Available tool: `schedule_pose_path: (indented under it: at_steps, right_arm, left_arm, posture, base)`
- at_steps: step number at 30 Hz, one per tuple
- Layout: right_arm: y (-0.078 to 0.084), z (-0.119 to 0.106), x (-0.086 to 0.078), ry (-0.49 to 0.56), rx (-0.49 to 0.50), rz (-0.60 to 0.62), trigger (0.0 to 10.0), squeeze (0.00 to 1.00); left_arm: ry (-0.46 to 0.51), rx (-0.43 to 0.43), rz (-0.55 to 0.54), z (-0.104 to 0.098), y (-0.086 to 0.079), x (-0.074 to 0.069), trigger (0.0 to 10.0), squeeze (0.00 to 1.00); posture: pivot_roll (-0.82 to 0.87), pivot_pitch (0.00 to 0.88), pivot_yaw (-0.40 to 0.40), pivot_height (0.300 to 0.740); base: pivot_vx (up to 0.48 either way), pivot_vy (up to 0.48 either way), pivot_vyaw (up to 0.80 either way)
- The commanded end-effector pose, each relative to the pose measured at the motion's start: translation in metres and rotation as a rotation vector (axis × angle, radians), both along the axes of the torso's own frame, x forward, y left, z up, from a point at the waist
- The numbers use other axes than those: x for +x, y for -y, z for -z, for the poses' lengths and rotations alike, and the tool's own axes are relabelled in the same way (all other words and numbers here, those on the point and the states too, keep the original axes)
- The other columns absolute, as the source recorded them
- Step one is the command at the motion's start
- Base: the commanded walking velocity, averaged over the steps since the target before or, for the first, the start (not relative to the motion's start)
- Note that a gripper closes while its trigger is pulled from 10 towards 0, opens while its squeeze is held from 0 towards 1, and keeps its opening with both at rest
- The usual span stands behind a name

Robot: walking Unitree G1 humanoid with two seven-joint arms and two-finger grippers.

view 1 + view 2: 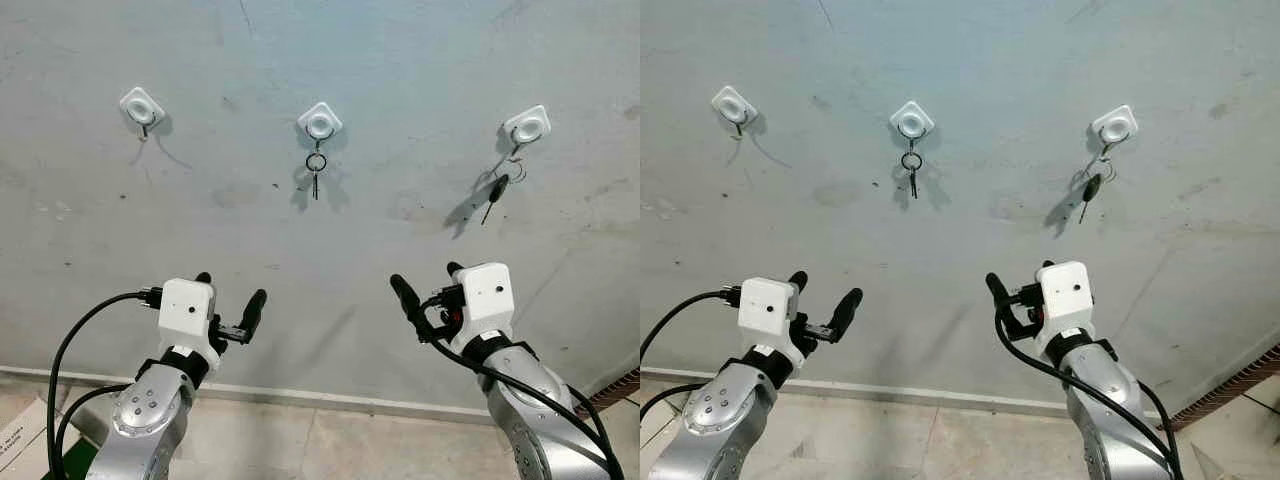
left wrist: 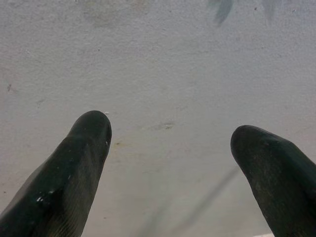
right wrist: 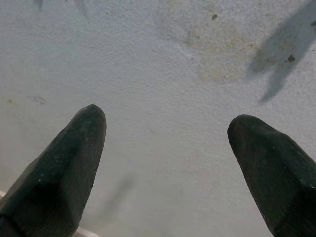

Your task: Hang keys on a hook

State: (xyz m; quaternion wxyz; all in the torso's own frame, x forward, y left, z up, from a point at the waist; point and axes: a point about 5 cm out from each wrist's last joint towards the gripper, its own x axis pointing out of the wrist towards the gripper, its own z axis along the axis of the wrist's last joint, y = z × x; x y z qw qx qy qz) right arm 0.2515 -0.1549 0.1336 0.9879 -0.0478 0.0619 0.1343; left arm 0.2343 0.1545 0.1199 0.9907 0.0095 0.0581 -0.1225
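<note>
Grey concrete wall [image 1: 300, 220] ahead, three white square hooks in a row. Left hook [image 1: 141, 106] carries no key that can be made out. Middle hook [image 1: 320, 121] carries a small key [image 1: 315, 180] on a ring, long axis vertical, tip pointing straight down. Right hook [image 1: 527, 125] carries a black-headed key [image 1: 494, 196] on a wire ring, long axis tilted, blade pointing down and toward the robot's left. Both arms raised below the hooks, well apart from the keys. Left gripper [image 1: 232, 295]: fingers spread, nothing between them, only bare wall past the fingertips [image 2: 89, 133]. Right gripper [image 1: 425, 282]: fingers likewise spread and empty, aimed at the wall under the right hook.
</note>
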Motion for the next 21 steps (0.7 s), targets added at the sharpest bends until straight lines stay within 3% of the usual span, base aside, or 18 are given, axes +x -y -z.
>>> schedule_pose_path:
  at_steps: [1, 7, 21]
  right_arm:
    - [-0.0001, -0.0006, 0.0008, 0.002, -0.003, -0.004, 10.0, 0.00]
    - [-0.0003, -0.0003, 0.0010, 0.003, -0.001, -0.006, 10.0, 0.00]
    - [0.0015, -0.0007, 0.0028, 0.006, -0.008, -0.006, 10.0, 0.00]
  left_arm:
    - [0.025, 0.009, 0.001, -0.0061, 0.0001, 0.0013, 10.0, 0.00]
    - [0.025, 0.010, 0.006, -0.0058, 0.0011, 0.0013, 10.0, 0.00]
    - [0.024, 0.008, 0.004, -0.0053, 0.0015, 0.0025, 10.0, 0.00]
  posture:
    - [0.01, 0.019, 0.042, 0.740]
    - [0.01, 0.015, 0.042, 0.740]
    - [0.01, 0.011, 0.039, 0.740]
  base:
    - [0.000, 0.000, 0.00]
    - [-0.080, 0.000, 0.00]
    - [-0.249, 0.000, 0.00]
